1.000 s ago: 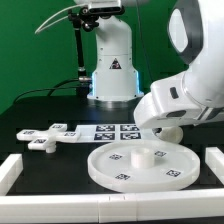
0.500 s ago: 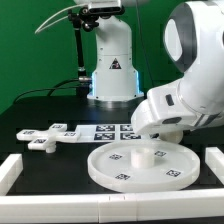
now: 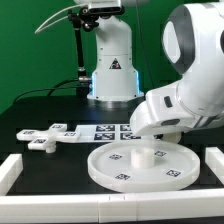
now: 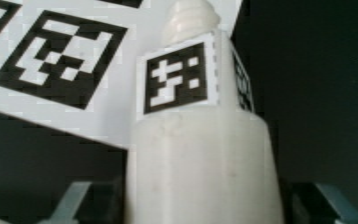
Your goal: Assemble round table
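Leg (image 4: 202, 150), the short thick white cylinder, fills the wrist view. It stands between the jaws with its narrower tip pointing away from the camera and a black-and-white tag (image 4: 176, 75) on its side. The two dark fingers (image 4: 73, 203) lie close against the leg, one on each flank. The jaws are closed only as far as the leg's width and the leg is still on the counter (image 3: 40, 165).

In the exterior view the leg is mostly hidden under the white end of the arm (image 3: 175, 100), which hangs over the back right edge of the disc (image 3: 110, 172). The large rimmed disc lies flat on the counter near the front, with tags on its face and a small raised hub (image 3: 141, 153) at its centre. I cannot tell whether the leg touches the hub.

The cross-shaped base (image 3: 45, 138) lies flat toward the exterior view's left, apart from the disc and just beside the end of the marker board (image 3: 100, 130). The marker board lies behind the disc. White border blocks (image 3: 10, 172) stand at the counter's edges.
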Tool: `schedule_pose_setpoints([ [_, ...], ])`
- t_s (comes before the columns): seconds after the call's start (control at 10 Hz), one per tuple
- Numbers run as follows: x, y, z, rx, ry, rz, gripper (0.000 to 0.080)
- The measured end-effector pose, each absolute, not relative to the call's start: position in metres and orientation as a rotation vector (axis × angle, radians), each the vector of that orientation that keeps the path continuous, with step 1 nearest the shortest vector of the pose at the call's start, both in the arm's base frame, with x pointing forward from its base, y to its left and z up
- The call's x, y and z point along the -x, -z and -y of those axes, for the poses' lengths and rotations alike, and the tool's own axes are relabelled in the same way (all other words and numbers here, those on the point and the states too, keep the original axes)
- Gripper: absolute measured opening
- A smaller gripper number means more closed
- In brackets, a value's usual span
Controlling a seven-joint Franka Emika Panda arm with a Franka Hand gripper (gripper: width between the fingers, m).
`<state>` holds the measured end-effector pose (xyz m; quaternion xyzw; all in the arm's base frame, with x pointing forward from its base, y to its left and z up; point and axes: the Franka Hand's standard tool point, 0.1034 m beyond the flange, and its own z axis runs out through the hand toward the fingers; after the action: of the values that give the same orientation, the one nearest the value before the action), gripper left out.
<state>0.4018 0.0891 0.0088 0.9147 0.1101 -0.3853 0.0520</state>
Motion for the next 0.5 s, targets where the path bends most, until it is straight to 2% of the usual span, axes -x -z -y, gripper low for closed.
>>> schedule_pose_setpoints([
  [0.3, -0.403, -0.010, -0.089, -2.782, 1.172, -0.333, 0.0406],
  [0.5, -0.418, -0.027, -0.089, -2.787, 1.164, -0.350, 0.0406],
])
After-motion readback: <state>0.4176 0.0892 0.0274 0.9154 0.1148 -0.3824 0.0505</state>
